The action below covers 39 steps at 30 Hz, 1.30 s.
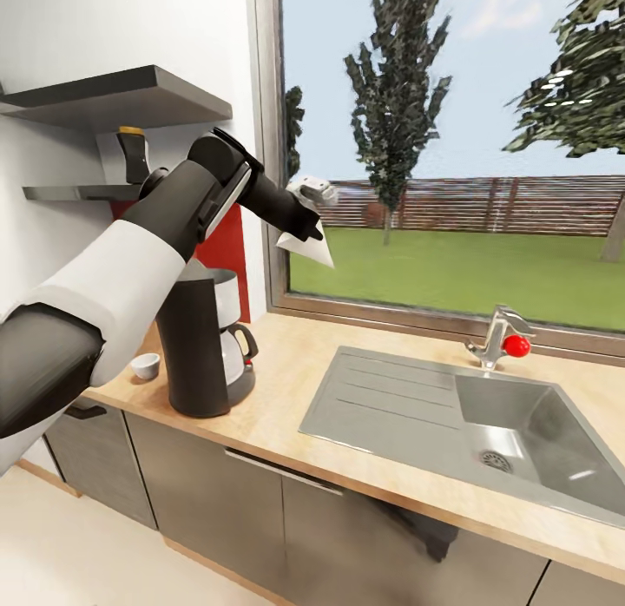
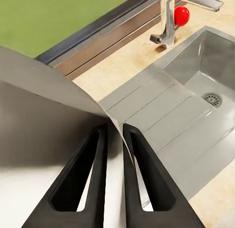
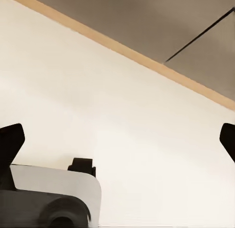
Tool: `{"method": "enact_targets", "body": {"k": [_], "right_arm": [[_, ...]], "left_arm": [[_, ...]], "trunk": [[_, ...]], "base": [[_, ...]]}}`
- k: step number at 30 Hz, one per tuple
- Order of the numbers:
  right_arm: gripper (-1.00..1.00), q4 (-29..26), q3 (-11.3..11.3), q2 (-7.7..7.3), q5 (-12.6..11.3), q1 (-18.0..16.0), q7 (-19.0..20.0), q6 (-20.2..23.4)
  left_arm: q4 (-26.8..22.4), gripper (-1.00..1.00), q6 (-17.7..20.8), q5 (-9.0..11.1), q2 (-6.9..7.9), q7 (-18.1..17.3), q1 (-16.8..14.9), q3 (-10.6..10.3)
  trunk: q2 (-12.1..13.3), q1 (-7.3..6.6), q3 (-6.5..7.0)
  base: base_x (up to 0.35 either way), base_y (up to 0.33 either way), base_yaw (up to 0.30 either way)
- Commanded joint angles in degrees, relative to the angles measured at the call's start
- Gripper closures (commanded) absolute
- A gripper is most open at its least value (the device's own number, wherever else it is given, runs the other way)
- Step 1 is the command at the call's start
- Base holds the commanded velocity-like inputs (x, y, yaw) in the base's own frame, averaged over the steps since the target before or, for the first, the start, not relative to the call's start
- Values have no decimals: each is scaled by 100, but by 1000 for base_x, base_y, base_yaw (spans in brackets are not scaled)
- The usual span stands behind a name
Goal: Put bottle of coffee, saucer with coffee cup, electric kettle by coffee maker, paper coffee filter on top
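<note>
One item is in hand: our left gripper is pinched shut on the paper filter, held up in front of the window, well above the counter and off to the sink side of the coffee maker. In the left wrist view the two fingers sit close together with the white sheet curving out between them, over the sink's draining board.

We judge the task to be early. The coffee maker stands on the counter, as asked. Its top is bare as far as we can see, so the filter has yet to be laid there. We see no kettle close against the coffee maker. A small white cup sits on the counter on the coffee maker's side away from the sink; we cannot make out a saucer under it. The coffee bottle with its yellow cap is up on the shelf, not yet moved.

Our left arm covers much of the coffee maker's top and part of the bottle. Our right gripper's fingertips appear at the two far edges of its wrist view, spread wide, with pale floor between them and nothing held.
</note>
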Motion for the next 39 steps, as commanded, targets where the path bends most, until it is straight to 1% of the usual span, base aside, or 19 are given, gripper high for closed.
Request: {"method": "enact_targets", "body": {"k": [1, 3, 5, 7, 8, 9, 10, 12, 14, 16, 22, 25, 27, 30, 31, 33, 34, 36, 39], "right_arm": [[-100, 49, 15, 1, 51, -3, -1, -14], [-100, 111, 16, 5, 55, -3, -1, -14], [-100, 400, 23, 35, 61, -3, 0, -15], [-100, 463, 34, 80, 65, -3, 0, -15], [-100, 503, 86, 116, 102, -3, 0, -15], [-100, 503, 86, 116, 102, -3, 0, -15], [-100, 529, 193, 139, 163, -3, 0, -15], [-100, 561, 484, 161, 249, -3, -5, -19], [-100, 572, 603, 168, 278, -3, -10, -17], [-100, 577, 664, 172, 293, -3, -14, -16], [-100, 582, 722, 172, 310, -3, -17, -15], [-100, 583, 736, 171, 314, -3, -18, -15], [-100, 583, 743, 171, 317, -3, -18, -15], [-100, 583, 745, 171, 317, -3, -18, -15], [-100, 583, 746, 171, 317, -3, -18, -15], [-100, 583, 746, 171, 317, -3, -18, -15], [-100, 583, 746, 171, 318, -3, -18, -15], [-100, 583, 747, 171, 318, -3, -18, -15], [-100, 583, 747, 171, 318, -3, -18, -15]], "left_arm": [[-2, 100, 16, -63, -2, -58, -6, 4], [-2, 100, 16, -63, -2, -58, -6, 4], [-1, 100, 16, -63, -2, -58, -6, 4], [-1, 100, 16, -63, -2, -58, -6, 4], [-1, 100, 16, -63, -2, -58, -6, 4], [-1, 100, 16, -63, -2, -58, -6, 4], [-2, 100, 16, -63, -2, -58, -6, 4], [4, 100, 16, -63, -2, -58, -6, 4], [14, 100, 16, -66, -2, -55, -6, 4], [19, 100, 16, -69, -2, -52, -6, 4], [71, 100, 19, -90, -2, 50, -6, 4], [213, 100, 26, -96, -7, 234, -6, 0], [425, 100, 31, -103, -39, 485, -6, -3], [520, 100, 34, -105, -55, 675, -6, -8], [629, 100, 40, -106, -71, 980, -6, -21], [717, 100, 45, -106, -96, 1206, -6, -26], [781, 100, 50, -106, -134, 1373, -6, -25], [848, 100, 56, -107, -236, 1553, -6, -31], [879, 100, 58, -107, -307, 1640, -6, -37]], "trunk": [[-5, 0, -8], [-5, 0, -8], [-5, 0, -8], [-5, 0, -8], [-5, 0, -8], [-5, 0, -8], [-5, 0, -8], [-5, 0, -8], [-5, 0, -8], [-5, 0, -8], [-5, 0, -8], [-5, 0, -8], [-5, 0, -8], [-5, 0, -8], [-5, 0, -8], [-5, 0, -8], [-5, 0, -8], [-5, 0, -8], [-5, 0, -8]], "base": [[0, 0, 7], [0, 0, 5], [3, 0, 1], [40, 0, 1], [143, 0, 0], [143, 0, 0], [197, 0, 0], [137, 0, 44], [70, 0, 143], [31, 0, 214], [12, 0, 183], [3, 0, 57], [1, 0, 22], [1, 0, 10], [0, 0, 4], [0, 0, 3], [0, 0, 2], [0, 0, 1], [0, 0, 0]]}}
